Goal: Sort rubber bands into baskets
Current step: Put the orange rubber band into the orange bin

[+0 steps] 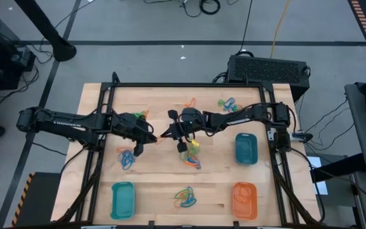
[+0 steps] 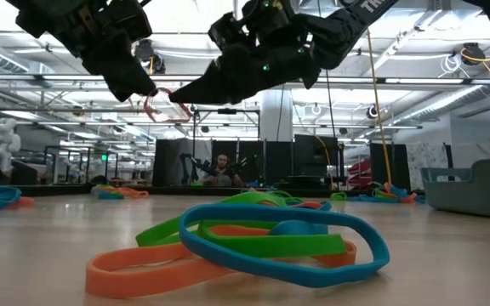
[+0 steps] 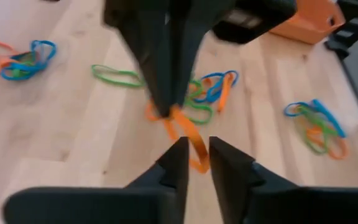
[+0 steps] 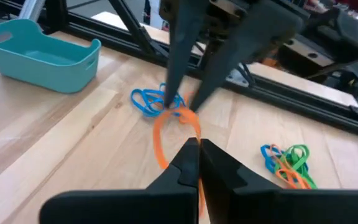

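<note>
While an orange rubber band point(image 4: 166, 134) is stretched above the table point(image 1: 164, 181) at centre frame, the right pincer point(image 1: 165, 135) is clamped on it; the left pincer point(image 1: 152, 137) is parted slightly. Being light and stretchy, it is best gripped mid-strand.

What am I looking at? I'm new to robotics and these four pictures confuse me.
Two robot arms work at a wooden table. One camera looks down from above, one sits at table-top level, and one rides on each wrist. Small heaps of coloured rubber bands lie on the wood, with three baskets, two teal and one orange, nearer the edges. Mid-table, the right gripper is shut on an orange band, and the left gripper has its fingers slightly apart around it.
</note>
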Controlling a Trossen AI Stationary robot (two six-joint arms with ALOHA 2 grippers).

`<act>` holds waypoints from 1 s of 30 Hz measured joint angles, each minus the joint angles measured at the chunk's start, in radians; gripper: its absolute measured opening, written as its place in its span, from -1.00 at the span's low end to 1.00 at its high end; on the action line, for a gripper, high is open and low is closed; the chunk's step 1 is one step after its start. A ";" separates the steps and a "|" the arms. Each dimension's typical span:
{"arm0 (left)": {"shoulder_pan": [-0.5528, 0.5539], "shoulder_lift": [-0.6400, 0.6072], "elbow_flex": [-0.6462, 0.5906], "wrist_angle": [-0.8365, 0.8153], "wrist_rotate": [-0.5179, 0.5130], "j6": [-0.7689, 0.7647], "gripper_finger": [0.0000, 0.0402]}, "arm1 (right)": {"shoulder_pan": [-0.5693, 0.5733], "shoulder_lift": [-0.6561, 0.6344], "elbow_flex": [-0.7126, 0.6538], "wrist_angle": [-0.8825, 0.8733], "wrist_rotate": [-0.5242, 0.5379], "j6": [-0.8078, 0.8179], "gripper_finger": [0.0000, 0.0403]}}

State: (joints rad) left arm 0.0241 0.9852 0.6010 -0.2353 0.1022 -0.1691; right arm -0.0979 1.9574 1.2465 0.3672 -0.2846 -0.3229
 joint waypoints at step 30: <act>0.076 -0.251 -0.200 0.227 -0.261 0.265 -0.05 | 0.265 -0.464 0.000 -1.189 0.128 0.697 -1.00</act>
State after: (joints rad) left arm 0.0997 0.7343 0.4010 -0.0084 -0.1585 0.0955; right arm 0.1672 1.4936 1.2465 -0.8213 -0.1570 0.3741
